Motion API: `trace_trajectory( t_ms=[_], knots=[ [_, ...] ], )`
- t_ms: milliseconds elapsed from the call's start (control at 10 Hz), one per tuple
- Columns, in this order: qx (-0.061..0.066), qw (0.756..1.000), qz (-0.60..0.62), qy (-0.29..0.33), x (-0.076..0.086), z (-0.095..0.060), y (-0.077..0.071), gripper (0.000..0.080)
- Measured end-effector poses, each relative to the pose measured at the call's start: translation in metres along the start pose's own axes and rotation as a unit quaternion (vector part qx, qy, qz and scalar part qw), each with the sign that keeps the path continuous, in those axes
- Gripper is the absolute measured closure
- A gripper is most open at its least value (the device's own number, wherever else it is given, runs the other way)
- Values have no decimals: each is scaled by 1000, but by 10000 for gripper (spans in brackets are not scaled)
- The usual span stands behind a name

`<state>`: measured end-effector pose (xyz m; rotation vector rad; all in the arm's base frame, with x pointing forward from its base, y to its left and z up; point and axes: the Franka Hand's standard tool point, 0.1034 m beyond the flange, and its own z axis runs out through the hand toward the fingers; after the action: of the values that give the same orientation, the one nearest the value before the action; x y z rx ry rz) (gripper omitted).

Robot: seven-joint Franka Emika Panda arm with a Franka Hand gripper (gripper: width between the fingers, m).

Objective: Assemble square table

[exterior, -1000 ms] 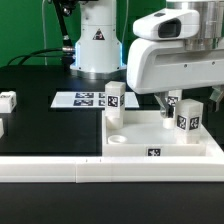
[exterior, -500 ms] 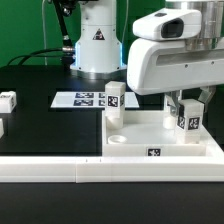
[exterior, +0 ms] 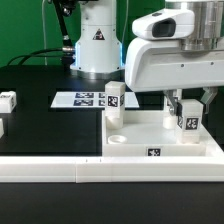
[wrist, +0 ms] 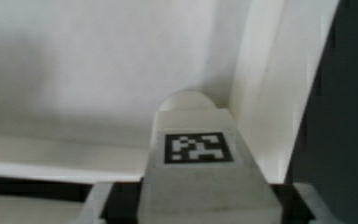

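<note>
The square table's white top (exterior: 140, 133) lies on the black table at the exterior view's right, rim up. One tagged white leg (exterior: 114, 100) stands upright at its far left corner. A second tagged leg (exterior: 187, 122) stands near the top's front right corner, and my gripper (exterior: 187, 112) is shut on it from above, one finger on each side. In the wrist view this leg (wrist: 197, 150) fills the space between the dark fingers (wrist: 115, 205), with the gripper (wrist: 197, 208) over the white top (wrist: 87, 80). A round corner socket (exterior: 117, 138) shows near the front left.
The marker board (exterior: 78, 99) lies left of the top. Two loose white legs (exterior: 7, 100) (exterior: 2, 127) rest at the exterior view's left edge. A long white rail (exterior: 60, 170) runs along the front. The arm's white base (exterior: 96, 45) stands behind.
The fingers have come together onto the right-hand leg. The arm and the leg have stayed where they were.
</note>
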<state>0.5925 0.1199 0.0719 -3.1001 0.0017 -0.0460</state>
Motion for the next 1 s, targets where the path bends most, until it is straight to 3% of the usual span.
trace_trajectory(
  t_ms=[400,700,800,1000],
  knots=[
    [4,971,239,3,0,0,-1,509],
    [8,925,380,1,0,0,-1,509],
    [7,920,392,0,0,0,-1,509],
    [8,883,469,0,0,0,-2,508]
  ],
)
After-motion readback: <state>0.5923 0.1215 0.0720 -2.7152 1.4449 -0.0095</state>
